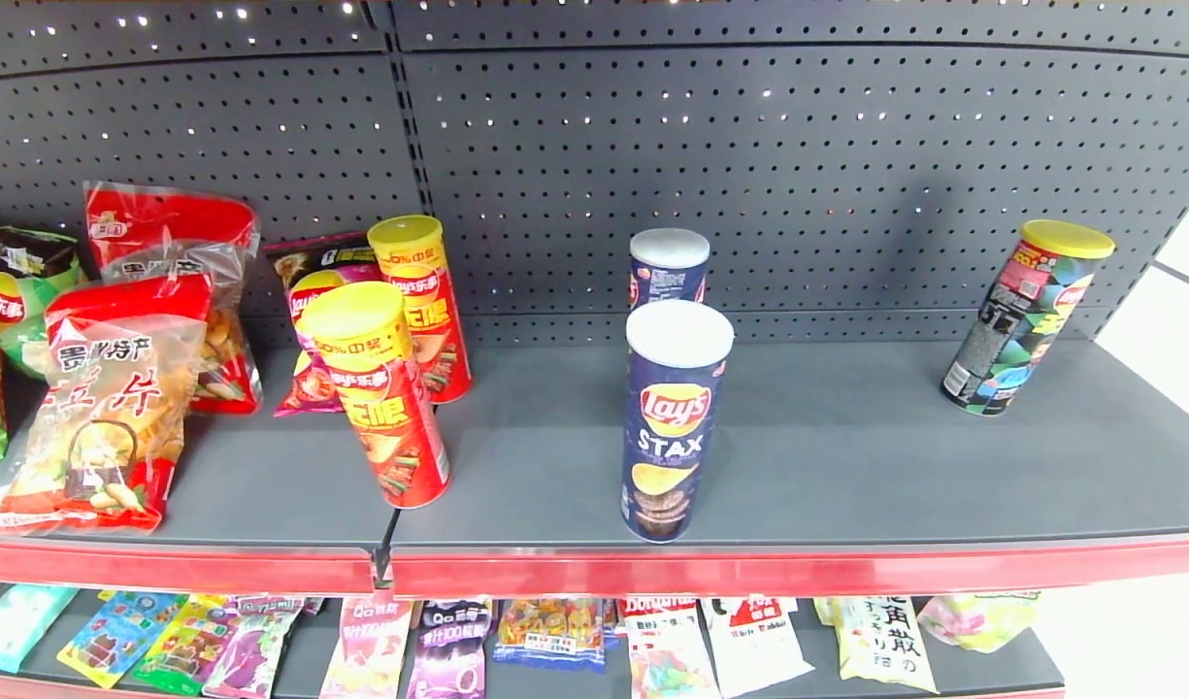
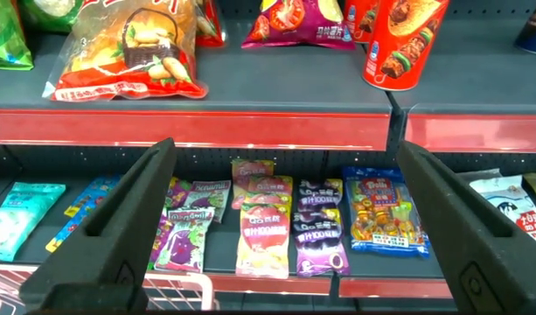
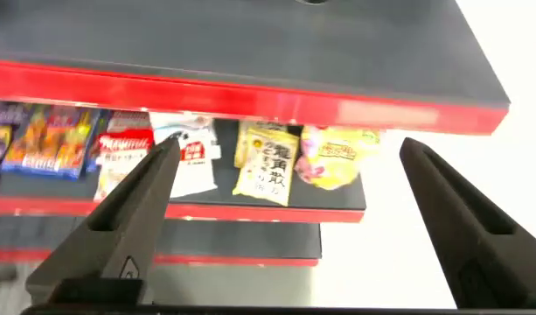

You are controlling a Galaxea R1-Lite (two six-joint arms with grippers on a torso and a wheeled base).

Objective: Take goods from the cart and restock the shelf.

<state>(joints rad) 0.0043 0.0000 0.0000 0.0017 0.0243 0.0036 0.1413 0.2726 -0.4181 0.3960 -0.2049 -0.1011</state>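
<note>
Both arms' jaws wide open and empty, but clip that tall blue can [image 1: 674, 417] at the shelf [image 1: 846, 456] lip and it could topple off

Dark perforated back panel [image 1: 846, 146] stands upright, with a vertical seam left of centre and pinholes of light showing through. A thin metal peg [image 1: 1174, 273] projects near its right edge. White surface [image 1: 1186, 330] lies beyond.

The left claw [image 2: 287, 147] and the right claw [image 3: 289, 144] are each showing two dark grey, wedge-shaped fingers [image 2: 119, 227] tapering toward narrow tips.
</note>
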